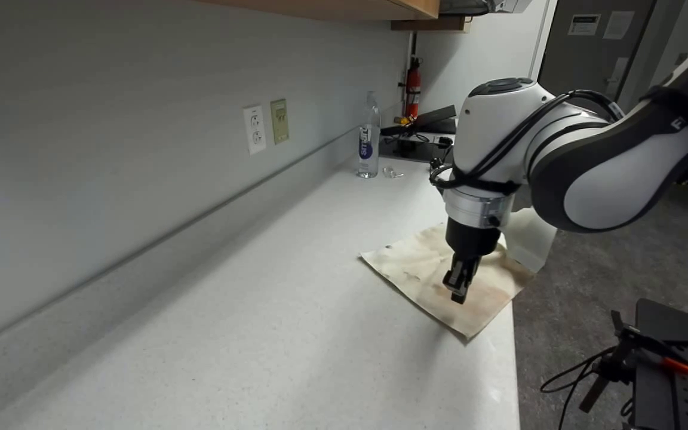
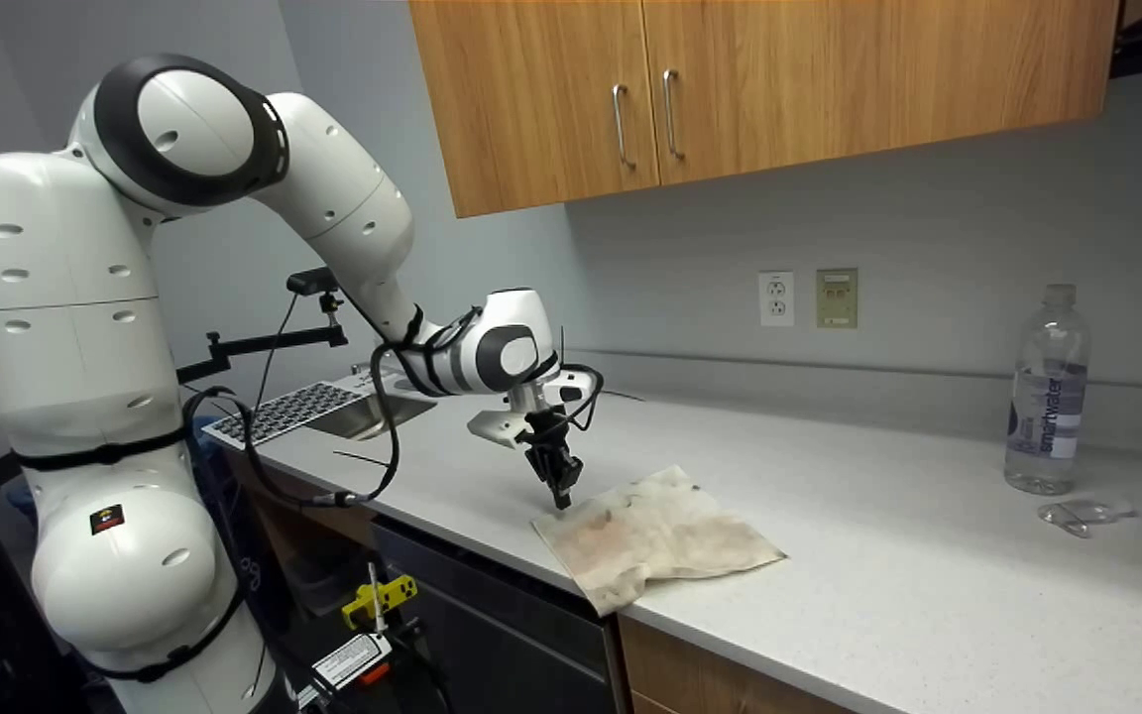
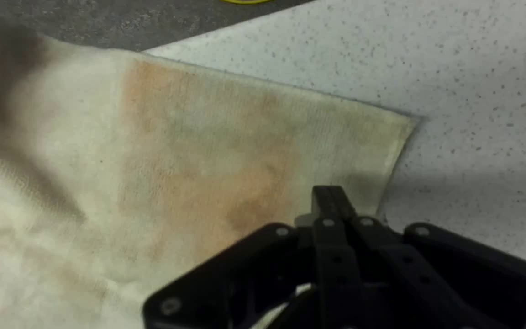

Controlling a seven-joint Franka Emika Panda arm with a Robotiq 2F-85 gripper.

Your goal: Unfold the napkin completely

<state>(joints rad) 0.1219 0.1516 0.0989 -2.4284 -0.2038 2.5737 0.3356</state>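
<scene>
The napkin is a cream cloth with brownish-orange stains, seen in both exterior views [image 1: 401, 269] [image 2: 675, 535]. It lies spread on the white counter with some wrinkles, and one corner part droops over the front edge. In the wrist view the napkin [image 3: 208, 151] fills the left and middle, with one corner flat on the counter at the right. My gripper [image 1: 456, 292] is above the napkin near that corner, and it also shows in an exterior view [image 2: 563, 501]. In the wrist view the gripper's fingertips [image 3: 331, 189] are pressed together with nothing visible between them.
A water bottle [image 1: 369, 140] stands farther along the counter by the wall, also in an exterior view [image 2: 1049, 397]. A small clear plastic item [image 2: 1082, 514] lies beside it. A wooden cabinet [image 2: 769, 79] hangs above the counter. The counter's front edge [image 2: 720, 654] drops to the floor.
</scene>
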